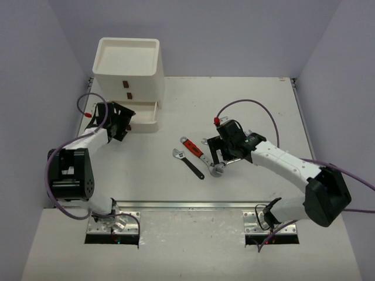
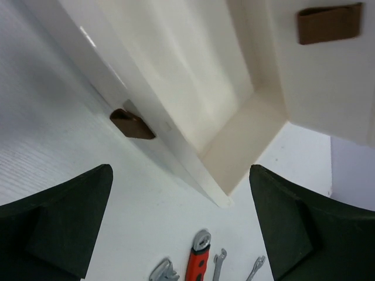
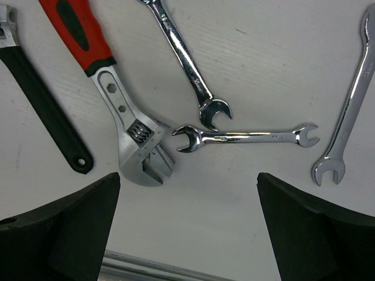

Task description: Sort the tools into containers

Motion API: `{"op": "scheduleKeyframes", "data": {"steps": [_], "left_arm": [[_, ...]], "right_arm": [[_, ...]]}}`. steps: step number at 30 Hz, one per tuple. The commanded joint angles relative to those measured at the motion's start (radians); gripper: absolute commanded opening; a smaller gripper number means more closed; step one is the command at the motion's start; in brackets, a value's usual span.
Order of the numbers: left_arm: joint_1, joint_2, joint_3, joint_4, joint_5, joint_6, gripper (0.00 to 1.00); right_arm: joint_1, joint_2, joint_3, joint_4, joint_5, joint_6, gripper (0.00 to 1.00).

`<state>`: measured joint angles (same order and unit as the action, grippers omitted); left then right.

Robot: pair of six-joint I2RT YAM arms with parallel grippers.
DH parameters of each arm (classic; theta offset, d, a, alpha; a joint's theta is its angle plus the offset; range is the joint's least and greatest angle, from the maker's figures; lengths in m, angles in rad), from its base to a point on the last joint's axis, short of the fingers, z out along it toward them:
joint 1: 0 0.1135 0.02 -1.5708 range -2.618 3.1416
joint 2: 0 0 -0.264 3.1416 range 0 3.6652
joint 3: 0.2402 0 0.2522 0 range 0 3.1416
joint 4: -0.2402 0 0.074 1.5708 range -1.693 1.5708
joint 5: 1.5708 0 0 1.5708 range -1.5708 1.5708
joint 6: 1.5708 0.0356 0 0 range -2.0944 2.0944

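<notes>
The white containers [image 1: 128,64] stand at the back left, with the bottom drawer [image 1: 146,114] pulled out and nothing showing in it [image 2: 246,134]. My left gripper [image 1: 120,122] hovers open just in front of that drawer's brown handle [image 2: 132,124], holding nothing [image 2: 181,228]. Mid-table lie a red-handled adjustable wrench [image 1: 192,147] and a black-handled one [image 1: 188,163]. My right gripper [image 1: 220,155] hangs open [image 3: 187,234] above three slim silver wrenches [image 3: 187,58] [image 3: 246,137] [image 3: 351,99], with the red wrench [image 3: 82,29] and the black one [image 3: 44,105] to their left.
A shallow tray [image 1: 126,55] tops the box unit, and a shut drawer with a brown handle [image 2: 328,23] sits above the open one. A metal strip [image 1: 187,205] runs along the table's near edge. Purple cables loop over both arms.
</notes>
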<state>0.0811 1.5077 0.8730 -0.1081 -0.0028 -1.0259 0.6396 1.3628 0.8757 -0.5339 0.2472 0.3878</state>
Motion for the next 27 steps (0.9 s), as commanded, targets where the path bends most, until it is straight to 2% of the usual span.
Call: {"op": "scheduleKeyframes", "data": {"steps": [1, 3, 6, 8, 11, 13, 20, 23, 27], "left_arm": [[0.005, -0.227, 0.022, -0.042, -0.008, 0.106, 1.0], [0.006, -0.315, 0.013, -0.077, -0.037, 0.163, 1.0], [0.003, -0.506, -0.036, -0.133, -0.008, 0.232, 1.0], [0.0, -0.641, -0.084, -0.14, 0.06, 0.288, 1.0], [0.0, -0.736, -0.083, -0.193, 0.078, 0.368, 1.0], [0.0, -0.808, -0.051, -0.273, 0.097, 0.443, 1.0], [0.0, -0.834, -0.012, -0.411, 0.122, 0.61, 1.0], [0.0, -0.859, -0.049, -0.401, 0.129, 0.626, 1.0], [0.0, -0.86, -0.099, -0.367, 0.149, 0.622, 1.0]], "right_arm": [[-0.047, 0.148, 0.112, 0.045, -0.06, -0.157, 0.99], [-0.077, 0.204, 0.139, 0.043, -0.137, -0.191, 0.97], [-0.126, 0.291, 0.203, 0.043, -0.204, -0.264, 0.89], [-0.144, 0.382, 0.272, 0.022, -0.225, -0.308, 0.85], [-0.156, 0.48, 0.344, -0.015, -0.229, -0.344, 0.8], [-0.158, 0.554, 0.42, -0.053, -0.215, -0.368, 0.73], [-0.156, 0.698, 0.473, -0.106, -0.167, -0.361, 0.46], [-0.144, 0.742, 0.457, -0.1, -0.129, -0.36, 0.4], [-0.145, 0.77, 0.463, -0.118, -0.177, -0.353, 0.3]]}}
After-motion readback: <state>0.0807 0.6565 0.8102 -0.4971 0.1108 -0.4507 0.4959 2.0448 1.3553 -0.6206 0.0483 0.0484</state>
